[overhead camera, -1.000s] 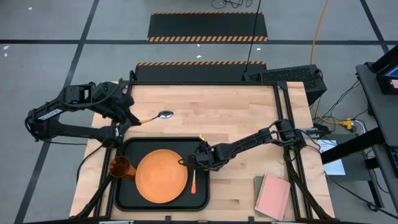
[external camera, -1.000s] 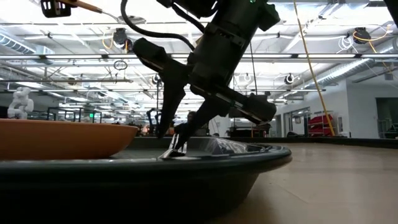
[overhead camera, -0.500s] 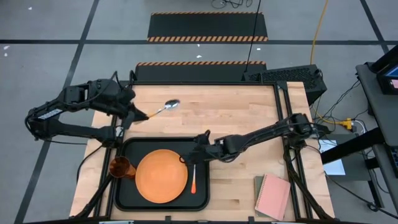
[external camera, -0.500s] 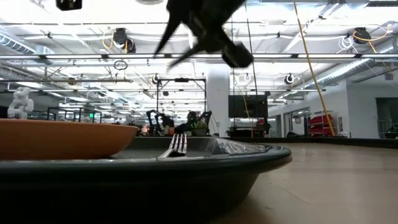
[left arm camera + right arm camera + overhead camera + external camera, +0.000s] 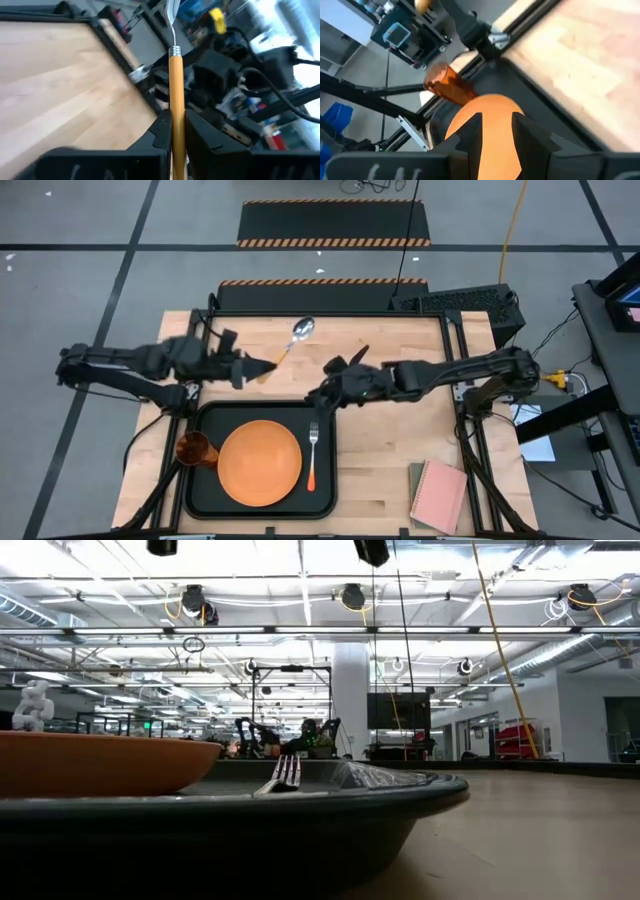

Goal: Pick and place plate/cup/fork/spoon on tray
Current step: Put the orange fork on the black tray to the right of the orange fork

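The black tray (image 5: pixel 200 490) holds the orange plate (image 5: pixel 260 463), the amber cup (image 5: pixel 192 448) at its left end and the fork (image 5: pixel 312 455) right of the plate, tines toward the far edge. In the low view the plate (image 5: pixel 100 762) and fork tines (image 5: pixel 285 772) lie inside the tray rim (image 5: pixel 380 802). My left gripper (image 5: pixel 255 366) is above the table beyond the tray's far left corner, shut on the spoon (image 5: pixel 290 343). My right gripper (image 5: pixel 318 388) is open and empty above the tray's far edge; the plate (image 5: pixel 495 107) and cup (image 5: pixel 447 82) show past its fingers. My left gripper pinches the spoon's orange handle (image 5: pixel 176 100) between its two fingers, partway along the handle. The fingers come from the table's left, and the spoon crosses them at a slant. Its silver bowl (image 5: pixel 171 7) sticks out past the fingertips toward the far right. The spoon is lifted clear of the table.
A pink notebook (image 5: pixel 438 495) lies at the table's near right corner. Bare wood (image 5: pixel 400 440) lies right of the tray and along the far edge. Parts of both arms show at the top of the low view (image 5: pixel 372 550).
My left gripper has gone up and toward the table's right with the spoon, whose bowl has swung toward the far edge. My right gripper has risen off the fork and gone toward the far edge. The fork lies in the tray beside the plate.
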Controlling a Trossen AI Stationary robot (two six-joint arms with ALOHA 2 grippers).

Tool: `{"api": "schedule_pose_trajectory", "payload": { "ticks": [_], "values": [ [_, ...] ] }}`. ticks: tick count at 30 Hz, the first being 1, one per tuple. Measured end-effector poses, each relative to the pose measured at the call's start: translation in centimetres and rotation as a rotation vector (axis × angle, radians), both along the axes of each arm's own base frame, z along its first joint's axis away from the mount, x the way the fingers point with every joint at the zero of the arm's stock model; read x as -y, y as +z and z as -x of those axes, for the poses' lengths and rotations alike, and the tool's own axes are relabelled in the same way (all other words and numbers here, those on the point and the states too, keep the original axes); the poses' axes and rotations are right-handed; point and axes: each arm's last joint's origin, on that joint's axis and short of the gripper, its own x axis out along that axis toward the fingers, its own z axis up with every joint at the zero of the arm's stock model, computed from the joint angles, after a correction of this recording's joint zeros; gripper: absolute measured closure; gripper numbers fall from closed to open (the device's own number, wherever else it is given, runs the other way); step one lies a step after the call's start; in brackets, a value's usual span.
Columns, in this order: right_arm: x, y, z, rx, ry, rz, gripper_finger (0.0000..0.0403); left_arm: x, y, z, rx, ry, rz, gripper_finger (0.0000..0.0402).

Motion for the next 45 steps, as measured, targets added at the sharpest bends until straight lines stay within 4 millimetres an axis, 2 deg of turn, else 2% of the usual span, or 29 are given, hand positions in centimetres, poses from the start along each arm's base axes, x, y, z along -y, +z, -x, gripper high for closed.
{"api": "schedule_pose_trajectory", "payload": {
  "ticks": [6,10,15,18,22,25,30,35,45],
  "values": [
    [0.8,2.1,0.1,0.148,0.061,0.01,0.0304,2.2,-2.4,-2.4,0.135,0.058,0.018,0.0371],
    [0.9,2.7,-0.2,0.235,0.137,-0.03,0.0282,3.2,-2.6,-3.8,0.234,0.114,-0.011,0.0371],
    [0.8,1.7,-0.3,0.286,0.146,-0.091,0.0241,3.6,-2.6,-5.3,0.328,0.157,-0.045,0.0371],
    [0.8,1.4,-0.4,0.386,0.149,-0.124,0.0219,3.8,-2.9,-6.3,0.362,0.159,-0.052,0.0371],
    [0.9,0.6,-0.5,0.501,0.154,-0.176,0.021,4.2,-3.6,-7.6,0.393,0.161,-0.056,0.0371],
    [1.1,0.0,-0.4,0.537,0.139,-0.215,0.0218,4.3,-3.8,-8.1,0.423,0.165,-0.063,0.0371],
    [1.5,-0.6,-0.3,0.555,0.118,-0.245,0.0258,4.3,-3.8,-8.3,0.443,0.168,-0.065,0.0371],
    [2.1,-0.7,-0.3,0.564,0.079,-0.26,0.03,4.3,-3.8,-8.3,0.439,0.17,-0.082,0.0371],
    [2.8,-0.6,-0.3,0.57,0.065,-0.249,0.0347,4.3,-3.7,-8.3,0.438,0.175,-0.091,0.0371]
  ]
}}
